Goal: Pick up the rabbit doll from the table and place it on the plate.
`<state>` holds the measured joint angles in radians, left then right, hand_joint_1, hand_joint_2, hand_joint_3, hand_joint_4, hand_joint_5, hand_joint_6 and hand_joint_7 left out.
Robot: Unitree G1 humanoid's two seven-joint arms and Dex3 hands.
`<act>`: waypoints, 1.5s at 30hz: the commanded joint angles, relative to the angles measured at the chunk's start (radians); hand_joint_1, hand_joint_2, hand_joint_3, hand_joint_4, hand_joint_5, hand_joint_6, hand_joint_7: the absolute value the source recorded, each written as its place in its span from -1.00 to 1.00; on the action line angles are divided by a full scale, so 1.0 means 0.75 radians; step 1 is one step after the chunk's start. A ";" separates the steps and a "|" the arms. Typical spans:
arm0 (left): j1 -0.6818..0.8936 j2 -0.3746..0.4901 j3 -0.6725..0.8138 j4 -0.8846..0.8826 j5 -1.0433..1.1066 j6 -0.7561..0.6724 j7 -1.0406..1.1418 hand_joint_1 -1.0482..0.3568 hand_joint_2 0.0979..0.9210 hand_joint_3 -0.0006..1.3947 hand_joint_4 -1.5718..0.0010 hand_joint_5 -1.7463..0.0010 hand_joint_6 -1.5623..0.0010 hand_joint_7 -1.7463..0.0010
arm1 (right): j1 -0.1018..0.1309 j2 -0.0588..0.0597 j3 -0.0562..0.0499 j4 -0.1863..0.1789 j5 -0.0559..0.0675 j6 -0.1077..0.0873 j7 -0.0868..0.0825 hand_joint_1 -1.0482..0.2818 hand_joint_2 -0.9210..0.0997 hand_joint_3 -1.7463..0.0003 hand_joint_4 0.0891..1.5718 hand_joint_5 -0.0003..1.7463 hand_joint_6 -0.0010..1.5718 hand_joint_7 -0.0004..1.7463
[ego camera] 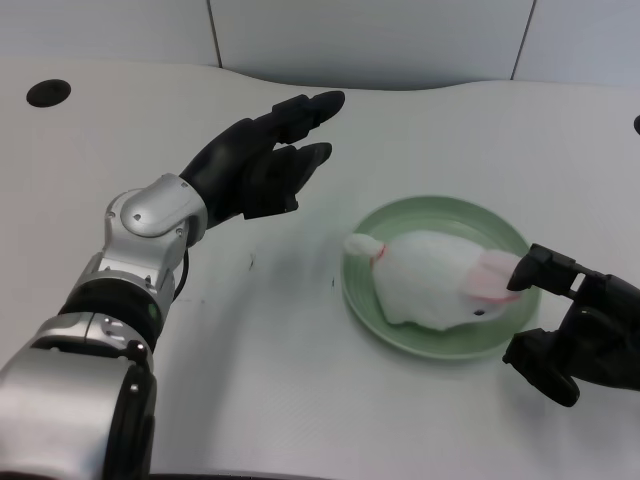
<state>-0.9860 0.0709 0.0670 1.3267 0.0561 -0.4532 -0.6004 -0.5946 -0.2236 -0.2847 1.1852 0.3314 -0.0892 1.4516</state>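
A white rabbit doll [435,281] with pink ears lies on the pale green plate [433,214], to the right of the table's middle. My left hand [262,160] hovers up and to the left of the plate, clear of it, fingers stretched out and holding nothing. The doll's ears point toward the right side, close to my right hand.
My right hand [575,325] rests at the plate's right rim, near the doll's ears. A dark round hole [48,92] sits in the tabletop at the far left. The table's back edge runs below a grey wall.
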 commanded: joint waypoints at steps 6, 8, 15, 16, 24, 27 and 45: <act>0.222 0.171 0.331 -0.017 -0.348 0.263 -0.374 -0.83 1.00 -0.13 0.62 0.79 0.69 0.90 | 0.005 -0.018 -0.014 0.022 0.011 0.045 -0.018 -0.38 -1.00 0.93 0.21 1.00 0.12 0.52; 0.283 0.197 0.420 -0.025 -0.446 0.385 -0.424 -0.81 1.00 -0.16 0.45 0.71 0.55 0.87 | 0.003 -0.024 -0.018 0.027 0.010 0.055 -0.016 -0.38 -1.00 0.93 0.19 1.00 0.12 0.48; 0.416 0.264 0.556 -0.084 -0.603 0.576 -0.471 -0.71 1.00 -0.30 0.15 0.23 0.03 0.89 | 0.000 -0.043 -0.017 0.034 -0.004 0.025 -0.021 -0.49 -1.00 0.93 0.28 1.00 0.14 0.61; 0.431 0.272 0.571 -0.096 -0.615 0.570 -0.465 -0.69 1.00 -0.30 0.18 0.12 0.00 0.90 | -0.005 -0.047 -0.014 0.039 -0.008 0.027 -0.016 -0.49 -0.99 0.94 0.27 1.00 0.13 0.62; 0.464 0.265 0.579 -0.107 -0.617 0.545 -0.400 -0.63 1.00 -0.25 0.35 -0.37 -0.11 0.88 | -0.005 -0.054 -0.019 0.056 -0.006 0.043 -0.018 -0.41 -1.00 0.92 0.22 1.00 0.08 0.57; 0.467 0.260 0.554 -0.100 -0.592 0.521 -0.390 -0.60 1.00 -0.26 0.40 -0.45 -0.12 0.86 | -0.002 -0.051 -0.019 0.053 -0.007 0.036 -0.020 -0.37 -1.00 0.90 0.22 1.00 0.10 0.60; 0.451 0.278 0.533 -0.079 -0.576 0.474 -0.379 -0.60 1.00 -0.37 0.45 -0.59 -0.11 0.79 | -0.006 -0.041 -0.020 0.056 -0.003 0.045 -0.018 -0.40 -1.00 0.91 0.15 1.00 0.07 0.50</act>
<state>-0.6534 0.2600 0.4694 1.2622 -0.3843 -0.0949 -0.8896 -0.5957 -0.2455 -0.2956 1.2239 0.3291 -0.0523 1.4328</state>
